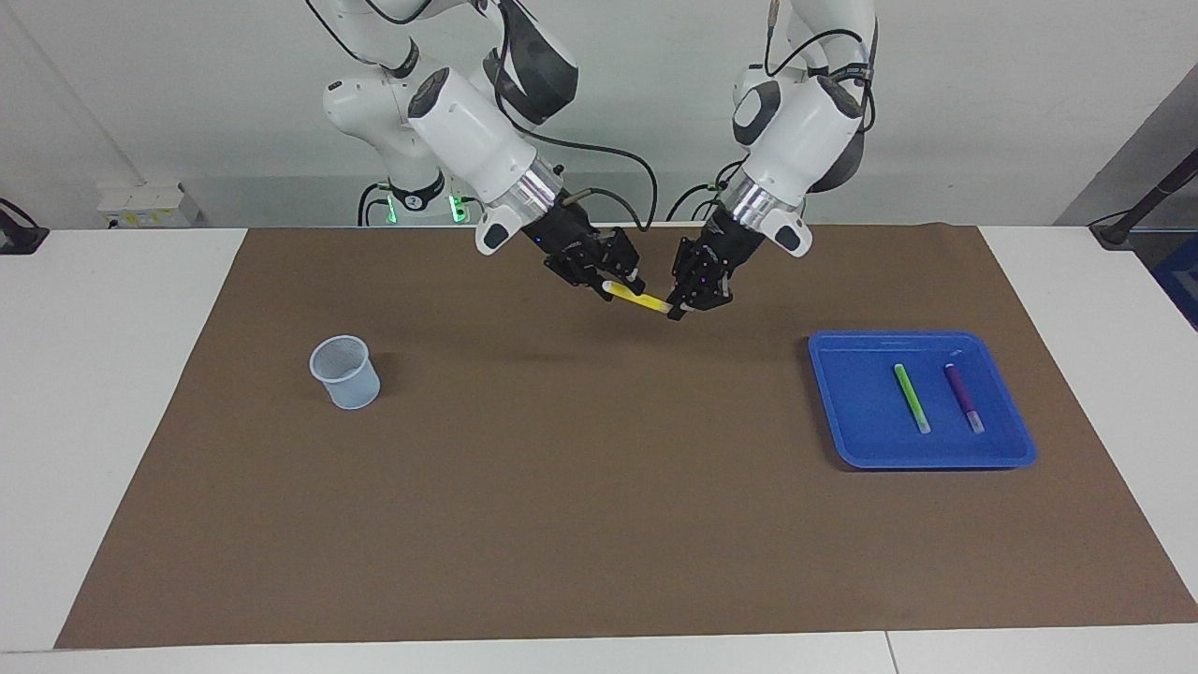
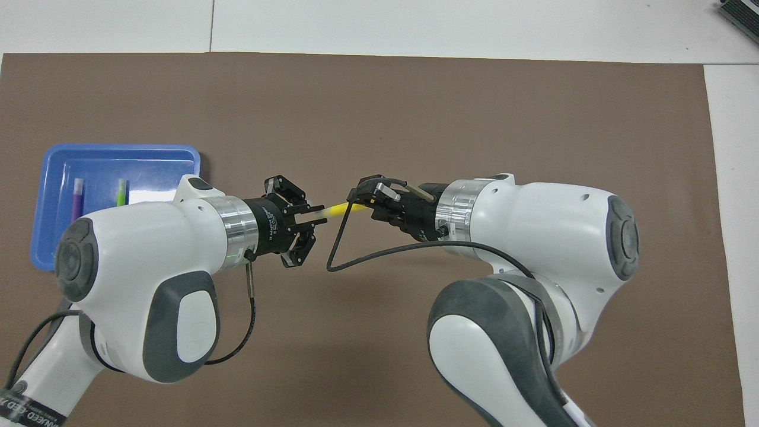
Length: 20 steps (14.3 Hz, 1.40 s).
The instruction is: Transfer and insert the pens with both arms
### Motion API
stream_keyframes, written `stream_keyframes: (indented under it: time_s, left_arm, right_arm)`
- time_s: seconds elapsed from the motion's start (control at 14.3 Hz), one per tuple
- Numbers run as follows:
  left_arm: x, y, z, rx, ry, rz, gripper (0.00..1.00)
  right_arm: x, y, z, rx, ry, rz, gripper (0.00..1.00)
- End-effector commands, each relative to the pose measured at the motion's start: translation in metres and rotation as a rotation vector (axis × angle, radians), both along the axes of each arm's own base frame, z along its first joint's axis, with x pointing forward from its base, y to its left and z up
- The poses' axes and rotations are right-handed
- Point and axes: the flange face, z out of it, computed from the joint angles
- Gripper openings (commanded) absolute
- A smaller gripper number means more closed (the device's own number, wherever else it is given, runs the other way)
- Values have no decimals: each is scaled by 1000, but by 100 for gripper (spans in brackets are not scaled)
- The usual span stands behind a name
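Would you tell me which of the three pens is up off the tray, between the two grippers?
The yellow pen: it hangs in the air between both grippers, while the green pen and purple pen lie in the blue tray.

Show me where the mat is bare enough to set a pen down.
Bare mat runs between cup and tray, and from them to the mat's edge farthest from the robots. Crowded: tray holding green pen and purple pen.
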Motion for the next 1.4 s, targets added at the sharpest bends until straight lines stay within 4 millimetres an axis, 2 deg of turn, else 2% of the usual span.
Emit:
stream_keyframes:
  time_s: [0.0,0.14,0.28,0.84,0.91,1.05,1.12,1.26,1.33]
  left_arm:
    - [-13,1,2,-14,-10,10,0]
    - [-13,1,3,-15,-11,11,0]
    - [-13,1,3,-15,-11,11,0]
    - [-13,1,3,-14,-12,6,1]
    - [-13,1,3,-14,-12,6,9]
    - [-13,1,3,-13,-10,6,42]
    - [-13,1,3,-13,-10,6,52]
    - [-13,1,3,-15,-9,9,87]
    - [-14,2,6,-17,-13,9,88]
  right_arm:
    - [-1,-5,3,6,-6,16,35]
    - [-1,-5,3,5,-4,17,20]
    - [-2,-6,1,3,-2,20,0]
    - [0,-10,1,2,-2,14,0]
    - [0,-10,0,0,-2,16,0]
    - [0,-9,0,1,0,16,0]
    - [0,-9,0,1,0,16,0]
    - [0,-10,0,0,2,20,0]
    - [0,-10,0,-2,4,22,0]
